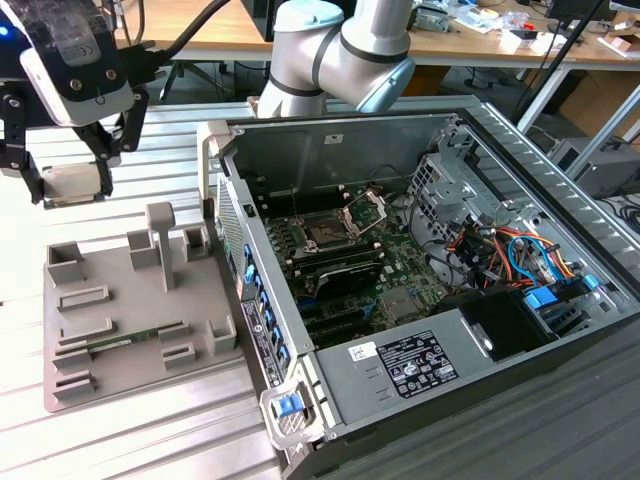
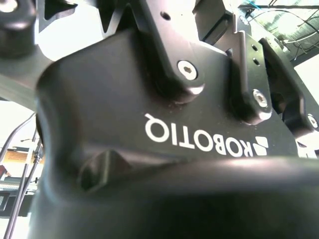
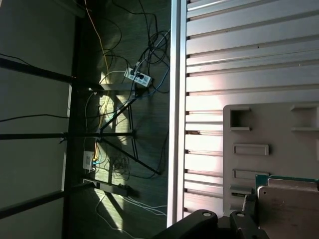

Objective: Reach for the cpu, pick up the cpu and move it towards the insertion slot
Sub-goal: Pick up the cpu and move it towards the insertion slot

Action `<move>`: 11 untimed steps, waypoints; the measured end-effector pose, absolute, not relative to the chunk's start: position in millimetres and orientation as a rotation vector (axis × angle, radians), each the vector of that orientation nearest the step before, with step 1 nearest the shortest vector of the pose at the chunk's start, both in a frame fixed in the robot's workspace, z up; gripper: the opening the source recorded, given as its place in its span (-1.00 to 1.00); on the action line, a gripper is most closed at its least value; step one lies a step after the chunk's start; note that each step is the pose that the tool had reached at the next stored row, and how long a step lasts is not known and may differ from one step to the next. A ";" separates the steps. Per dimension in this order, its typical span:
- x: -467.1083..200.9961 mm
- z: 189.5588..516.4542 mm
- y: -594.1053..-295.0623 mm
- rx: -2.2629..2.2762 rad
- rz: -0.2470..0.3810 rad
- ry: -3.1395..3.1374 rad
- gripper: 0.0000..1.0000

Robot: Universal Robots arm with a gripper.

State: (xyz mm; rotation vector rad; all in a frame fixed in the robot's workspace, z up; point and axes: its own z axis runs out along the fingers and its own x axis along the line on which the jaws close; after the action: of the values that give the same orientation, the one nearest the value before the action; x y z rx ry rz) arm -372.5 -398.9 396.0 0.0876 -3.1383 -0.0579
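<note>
**Cpu held above the tray, partway through the carry**

Shows the gripper (image 1: 70,180) high over the worktop (image 1: 170,150) at the exterior view's left, jaws pinching the cpu (image 1: 73,186) by two opposite edges. Holds the chip flat, clear of the grey tray (image 1: 130,300) below and touching nothing else. Confirms the grip in the first wrist view: pale metal top of the cpu (image 3: 291,209) just beside a dark finger (image 3: 199,224), with the tray (image 3: 269,134) beneath. Places the slot (image 1: 325,236) well apart, inside the open case (image 1: 330,145) toward the exterior view's right, its bracket (image 1: 365,210) swung up and the socket bare. Includes a memory stick (image 1: 125,343) lying in the tray.

Judged as the carrying step: lift done, most of the way to the slot not yet covered. To do it well, probably:
- Carry the chip level and grip the edges alone.
- Pass over the case's near wall (image 1: 232,210) with room to spare.
- Come in square to the socket, clear of the raised bracket.

Likely risks: a tilt or slip in so light an edge grip, or a knock against the wall.

Pose: arm (image 1: 340,45) reaching from behind the case across to the tray side, tool pointing down.
</note>
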 end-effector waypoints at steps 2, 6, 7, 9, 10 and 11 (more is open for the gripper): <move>-371.8 396.0 -398.9 0.088 -0.058 -3.138 0.10; -369.7 396.0 -398.9 0.088 -0.058 -3.138 0.10; -369.2 396.1 -398.9 0.088 -0.058 -3.138 0.10; -368.4 396.0 -399.0 0.088 -0.058 -3.138 0.10; -368.1 396.0 -399.0 0.088 -0.058 -3.138 0.10; -367.7 396.0 -399.0 0.088 -0.058 -3.138 0.10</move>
State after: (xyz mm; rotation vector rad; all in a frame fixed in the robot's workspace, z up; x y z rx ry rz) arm -367.7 -399.0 396.0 0.0876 -3.1383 -0.0579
